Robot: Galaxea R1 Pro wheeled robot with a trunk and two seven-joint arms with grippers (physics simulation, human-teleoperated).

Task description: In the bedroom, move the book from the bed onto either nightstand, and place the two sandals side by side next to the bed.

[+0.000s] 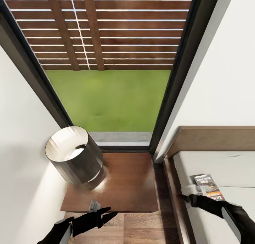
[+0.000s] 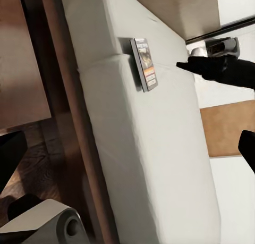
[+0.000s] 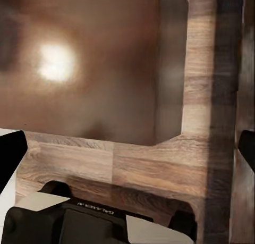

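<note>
The book (image 1: 207,187) lies flat on the bare mattress of the bed (image 1: 216,164), close to the headboard and to the side edge facing the nightstand (image 1: 124,187). My right gripper (image 1: 186,197) hovers just beside the book, apart from it, and is open; its fingers (image 3: 10,156) stand wide at the edges of the right wrist view. My left gripper (image 1: 111,213) is open and empty at the nightstand's front edge. The left wrist view shows the book (image 2: 144,63) with the right gripper (image 2: 183,65) next to it. The sandals are out of view.
A metal-shaded lamp (image 1: 71,155) stands on the nightstand's left part; the right part of its top is bare. A tall black-framed window (image 1: 109,95) is behind it, with white walls on both sides. A narrow strip of wood floor (image 3: 159,164) separates nightstand and bed frame.
</note>
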